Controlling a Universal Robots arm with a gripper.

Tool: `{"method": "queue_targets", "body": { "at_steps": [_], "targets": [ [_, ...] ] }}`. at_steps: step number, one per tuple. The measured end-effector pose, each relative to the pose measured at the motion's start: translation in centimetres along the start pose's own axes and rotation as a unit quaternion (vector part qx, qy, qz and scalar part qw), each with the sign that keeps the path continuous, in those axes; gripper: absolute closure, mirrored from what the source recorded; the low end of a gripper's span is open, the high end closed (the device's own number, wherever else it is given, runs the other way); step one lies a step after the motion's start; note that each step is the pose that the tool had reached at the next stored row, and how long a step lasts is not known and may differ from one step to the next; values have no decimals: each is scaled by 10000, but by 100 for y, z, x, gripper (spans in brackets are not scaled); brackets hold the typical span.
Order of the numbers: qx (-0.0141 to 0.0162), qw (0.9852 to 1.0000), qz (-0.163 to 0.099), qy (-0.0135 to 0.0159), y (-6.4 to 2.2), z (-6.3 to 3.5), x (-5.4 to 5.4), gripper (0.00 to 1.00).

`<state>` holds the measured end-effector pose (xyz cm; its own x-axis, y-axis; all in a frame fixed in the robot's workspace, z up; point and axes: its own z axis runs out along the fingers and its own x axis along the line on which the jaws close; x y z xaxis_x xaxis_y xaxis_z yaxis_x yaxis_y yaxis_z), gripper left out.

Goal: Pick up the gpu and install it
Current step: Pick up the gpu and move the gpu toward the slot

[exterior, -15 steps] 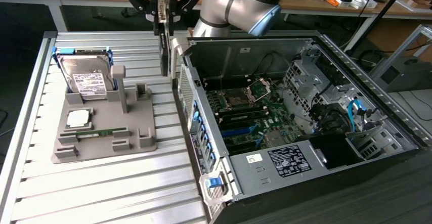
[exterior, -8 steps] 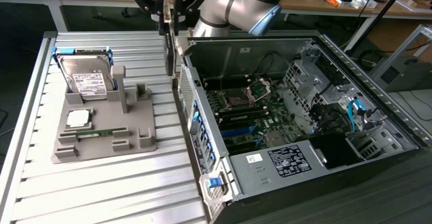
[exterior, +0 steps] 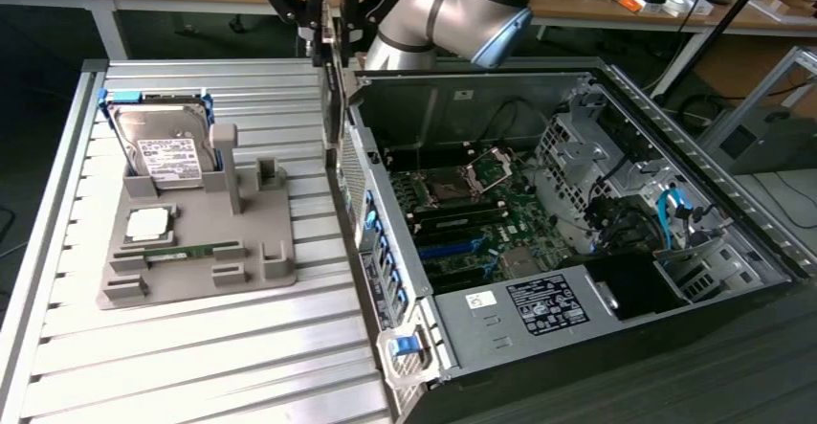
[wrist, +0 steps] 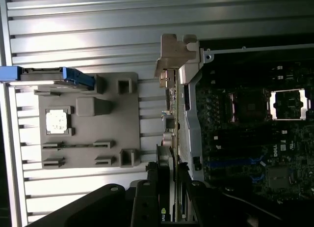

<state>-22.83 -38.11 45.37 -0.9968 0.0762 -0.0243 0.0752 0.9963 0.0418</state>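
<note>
Gpu [exterior: 335, 70] [wrist: 167, 138], a thin flat dark card, stands on its edge right by one side wall of the open black computer case [exterior: 364, 175]. The black tool [exterior: 329, 32] [wrist: 167, 170] is clamped on it.

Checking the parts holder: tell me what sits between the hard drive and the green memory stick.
A square silver processor chip lies between the hard drive and the memory stick on the grey holder, seen in the exterior view.

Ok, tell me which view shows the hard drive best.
The exterior view: the hard drive stands in the grey holder with its white-labelled face towards the camera. In the wrist view the hard drive is edge-on, a thin strip between blue frame ends.
</note>
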Motion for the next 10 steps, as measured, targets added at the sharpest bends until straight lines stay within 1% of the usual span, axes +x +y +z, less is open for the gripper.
{"method": "queue_targets", "body": {
  "at_steps": [10],
  "targets": [
    [0,10000,0,0,10,3,-126,73]
  ]
}}
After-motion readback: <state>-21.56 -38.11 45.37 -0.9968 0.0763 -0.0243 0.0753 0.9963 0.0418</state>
